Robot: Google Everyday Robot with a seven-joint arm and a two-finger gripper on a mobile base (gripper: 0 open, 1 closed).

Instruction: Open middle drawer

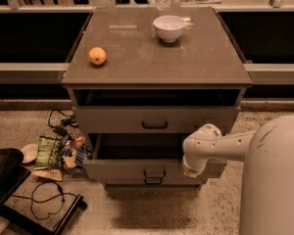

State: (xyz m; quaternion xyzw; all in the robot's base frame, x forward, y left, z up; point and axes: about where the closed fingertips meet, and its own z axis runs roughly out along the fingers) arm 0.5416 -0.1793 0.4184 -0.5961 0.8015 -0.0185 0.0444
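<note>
The grey cabinet (157,58) has three drawers. The middle drawer (132,169) is pulled out toward me, with its dark inside showing above its front. Its small black loop handle (154,173) sits at the centre of the front. My white arm (206,143) reaches in from the right and bends down. My gripper (192,169) is at the arm's end, against the right part of the middle drawer's front. The top drawer (154,119) is also out a little, with a dark gap above it. The bottom drawer's handle (154,181) peeks out just under the middle drawer's front.
An orange (97,56) and a white bowl (169,28) sit on the cabinet top. Snack bags (50,151), a white dish (28,152) and black cables (44,199) lie on the floor at the left. My white body (277,180) fills the lower right.
</note>
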